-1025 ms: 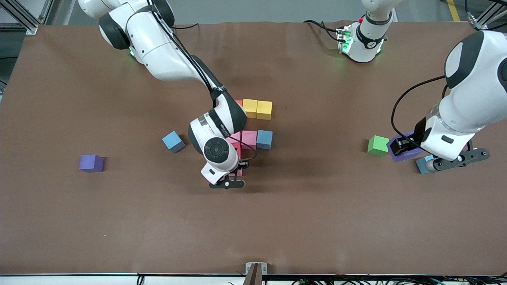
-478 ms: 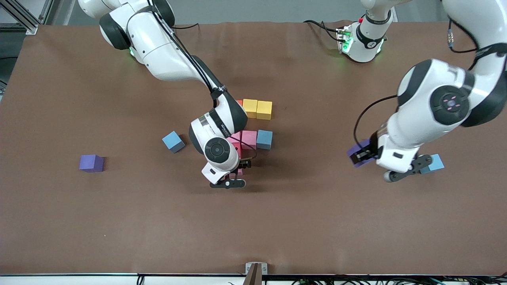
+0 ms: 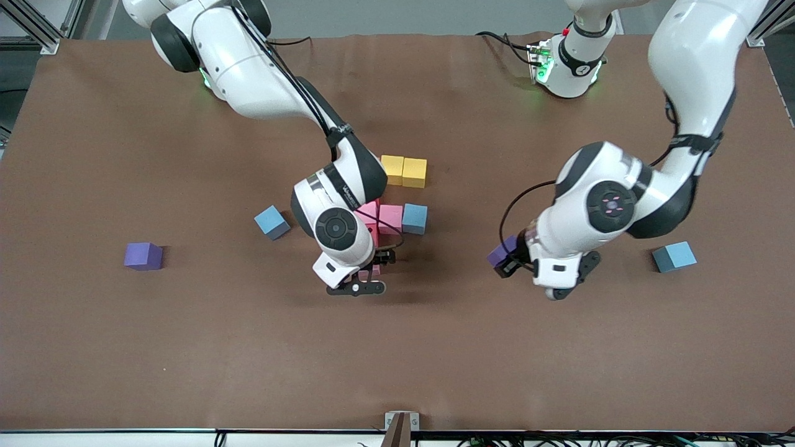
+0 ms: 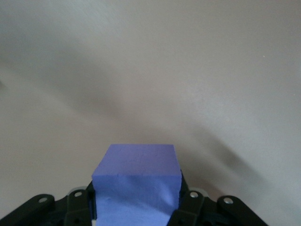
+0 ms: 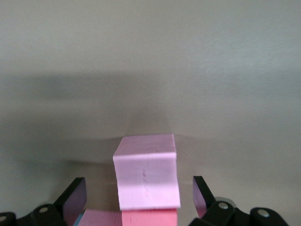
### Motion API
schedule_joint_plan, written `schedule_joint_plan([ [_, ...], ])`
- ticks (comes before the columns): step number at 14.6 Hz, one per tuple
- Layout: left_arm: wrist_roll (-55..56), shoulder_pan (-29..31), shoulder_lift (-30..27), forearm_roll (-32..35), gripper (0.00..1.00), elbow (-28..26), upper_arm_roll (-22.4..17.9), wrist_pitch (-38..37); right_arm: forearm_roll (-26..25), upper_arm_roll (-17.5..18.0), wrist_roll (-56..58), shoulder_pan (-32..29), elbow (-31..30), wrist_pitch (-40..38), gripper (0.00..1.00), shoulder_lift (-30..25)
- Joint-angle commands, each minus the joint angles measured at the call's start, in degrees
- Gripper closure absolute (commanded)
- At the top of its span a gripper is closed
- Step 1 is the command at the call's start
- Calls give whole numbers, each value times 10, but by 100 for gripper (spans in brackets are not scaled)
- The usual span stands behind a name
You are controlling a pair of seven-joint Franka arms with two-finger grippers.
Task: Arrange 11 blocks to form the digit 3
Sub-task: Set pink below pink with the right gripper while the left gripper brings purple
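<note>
The partly built digit 3 lies mid-table: two yellow blocks point(image 3: 404, 171) farthest from the front camera, then a pink block point(image 3: 391, 218) beside a blue block point(image 3: 415, 218), then a red block point(image 5: 149, 217). Nearest the camera, a pale pink block point(image 3: 371, 271) point(image 5: 146, 174) rests against the red one. My right gripper point(image 3: 366, 274) point(image 5: 138, 195) stands open around it, with a gap at each finger. My left gripper point(image 3: 508, 261) point(image 4: 136, 205) is shut on a purple block point(image 3: 500, 253) point(image 4: 137, 183), up over bare table between the figure and a light blue block point(image 3: 674, 256).
Loose toward the right arm's end lie another light blue block point(image 3: 272, 222) and a second purple block point(image 3: 144, 256). The right arm's wrist covers part of the figure. Brown table point(image 3: 397, 360) stretches toward the front camera.
The left arm has swung from its end of the table toward the middle with the purple block, uncovering the light blue block. The right gripper has opened off the pale pink block.
</note>
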State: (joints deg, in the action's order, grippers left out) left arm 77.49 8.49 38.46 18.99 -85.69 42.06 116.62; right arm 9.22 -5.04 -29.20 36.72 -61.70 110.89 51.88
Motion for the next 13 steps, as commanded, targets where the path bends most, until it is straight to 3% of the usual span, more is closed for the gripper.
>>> schedule_joint_plan([
  [1,94,-54,36,43,100,12,-28,25,5,-4,-6,-18,-15,-32,0,-50],
  [4,164,-136,60,40,100,30,-91,72,2,-16,-6,-57,-23,-56,0,-115],
  [8,342,-250,121,40,99,106,-167,80,0,-49,-2,-110,-25,-167,0,-208],
  [11,462,-281,144,38,99,114,-186,140,-17,-56,13,-175,-41,-204,0,-273],
  [13,513,-292,153,38,99,115,-187,156,-19,-54,104,-223,-63,-205,0,-317],
])
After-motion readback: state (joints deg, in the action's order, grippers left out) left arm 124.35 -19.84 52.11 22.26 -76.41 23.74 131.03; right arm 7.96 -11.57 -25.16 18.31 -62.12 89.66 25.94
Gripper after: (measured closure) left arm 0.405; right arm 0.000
